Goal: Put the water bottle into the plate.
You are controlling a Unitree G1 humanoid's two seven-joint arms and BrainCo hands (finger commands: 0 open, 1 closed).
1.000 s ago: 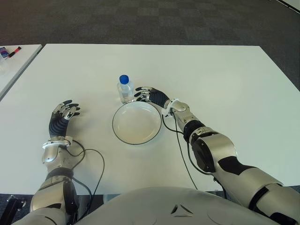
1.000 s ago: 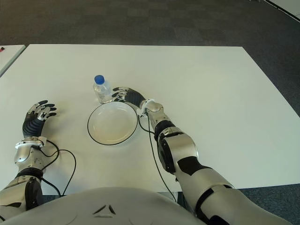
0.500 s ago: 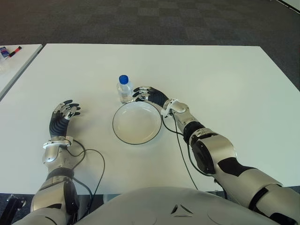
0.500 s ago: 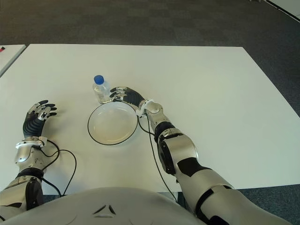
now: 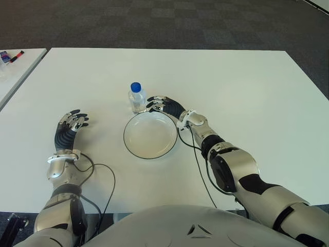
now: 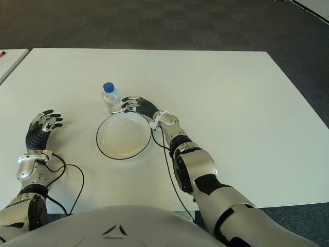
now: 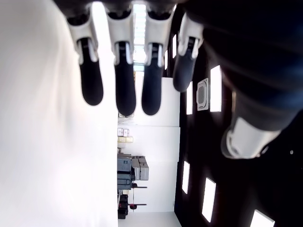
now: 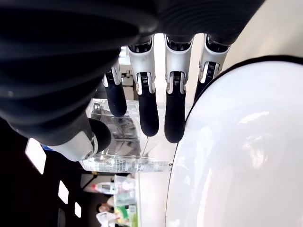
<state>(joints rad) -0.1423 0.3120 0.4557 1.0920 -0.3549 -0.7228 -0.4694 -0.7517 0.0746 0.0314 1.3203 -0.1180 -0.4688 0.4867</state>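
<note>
Right hand [image 5: 163,106] fingers released beside water bottle [image 5: 136,98], over plate [image 5: 128,146] rim, left hand [image 5: 68,128] released

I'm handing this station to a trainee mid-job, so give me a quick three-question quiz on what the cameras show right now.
1. True or false: the clear plastic water bottle with the blue cap already stands inside the round white plate with the dark rim.
2. Which hand is at the bottle? A) left hand B) right hand
3. Fill in: the bottle stands on the white table, just beyond the plate's ____ rim.

Key
1. False: it stands upright on the table.
2. B: the right hand has open fingers beside the bottle; the left hand shows far left of the plate.
3. far
</note>
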